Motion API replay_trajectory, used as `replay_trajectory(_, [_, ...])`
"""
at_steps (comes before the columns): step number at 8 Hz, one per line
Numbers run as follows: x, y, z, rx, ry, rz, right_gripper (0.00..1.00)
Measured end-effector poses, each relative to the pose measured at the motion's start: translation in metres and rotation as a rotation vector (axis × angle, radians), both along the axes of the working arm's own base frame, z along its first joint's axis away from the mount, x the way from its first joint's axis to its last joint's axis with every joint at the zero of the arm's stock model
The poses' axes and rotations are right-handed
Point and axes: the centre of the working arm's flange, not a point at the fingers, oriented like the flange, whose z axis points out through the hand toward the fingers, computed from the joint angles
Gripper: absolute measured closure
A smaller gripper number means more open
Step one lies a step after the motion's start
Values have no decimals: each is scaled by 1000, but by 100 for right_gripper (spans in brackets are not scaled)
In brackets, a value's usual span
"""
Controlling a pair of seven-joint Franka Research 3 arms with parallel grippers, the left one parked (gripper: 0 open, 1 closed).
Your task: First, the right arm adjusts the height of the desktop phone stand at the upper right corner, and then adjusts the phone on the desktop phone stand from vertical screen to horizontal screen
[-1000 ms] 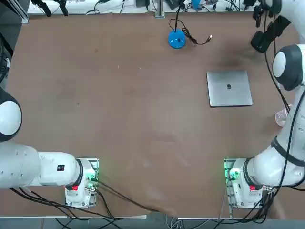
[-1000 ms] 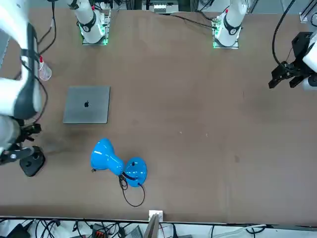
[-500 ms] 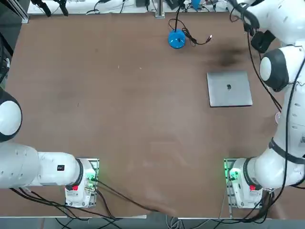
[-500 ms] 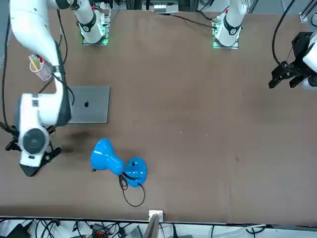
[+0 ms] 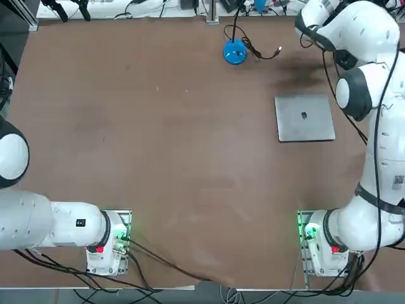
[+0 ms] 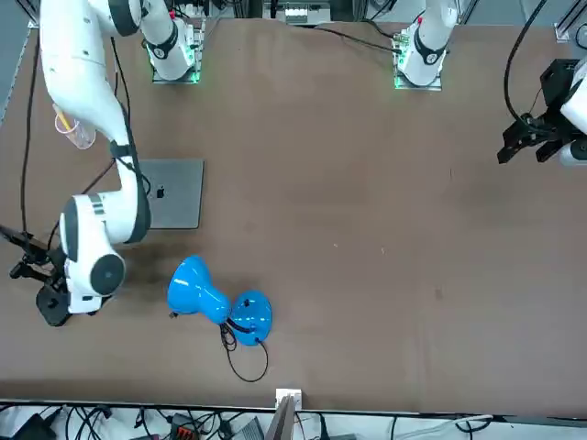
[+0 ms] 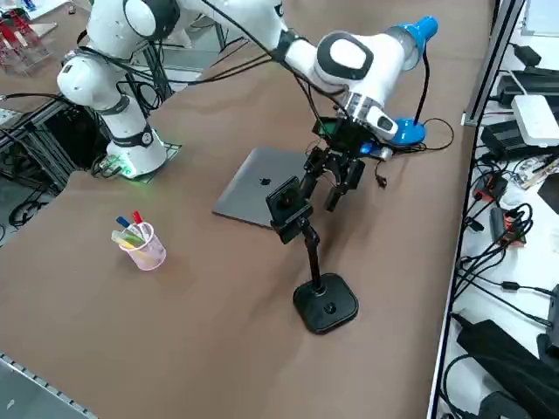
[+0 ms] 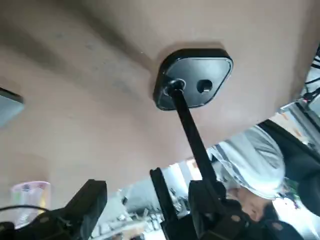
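Nearest the robot's edge of the brown table (image 5: 190,158), the white jointed right arm (image 7: 349,57) rises from its base and reaches out toward the far right corner. Beside it, close to the right edge, stands one clear plastic cup of coloured pens (image 7: 144,244). Farther out one closed silver-grey laptop (image 5: 305,118) lies flat. Beyond the laptop, at the far right corner, is the one black desktop phone stand (image 7: 326,304). Its rounded-square base sits flat on the table, and its thin pole has its long axis running up from the base, leaning a little toward the laptop, to a clamp head. The one small black phone (image 7: 284,202) sits in that head with its face tipped upward. Whether its long side runs upright or level is hard to make out. The black two-finger tool (image 7: 325,194) hangs just beside the clamp head on the laptop side. Its fingers point down and are spread wide with nothing between them. Whether one finger brushes the head cannot be told. From overhead the arm's upper links cover nearly all of the stand, the phone and the tool. In the wrist view the base (image 8: 195,77) is clear, but the clamp end of the pole is cut off at the picture's edge. Farthest out, near the middle of the far edge, stands one blue round-based stand (image 5: 234,52) with a black cable curling from it.
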Motion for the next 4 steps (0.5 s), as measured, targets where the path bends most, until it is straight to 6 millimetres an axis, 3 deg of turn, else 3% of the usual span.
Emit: replay_trajectory(4, [-2, -6, -29, -47, 57, 20, 7])
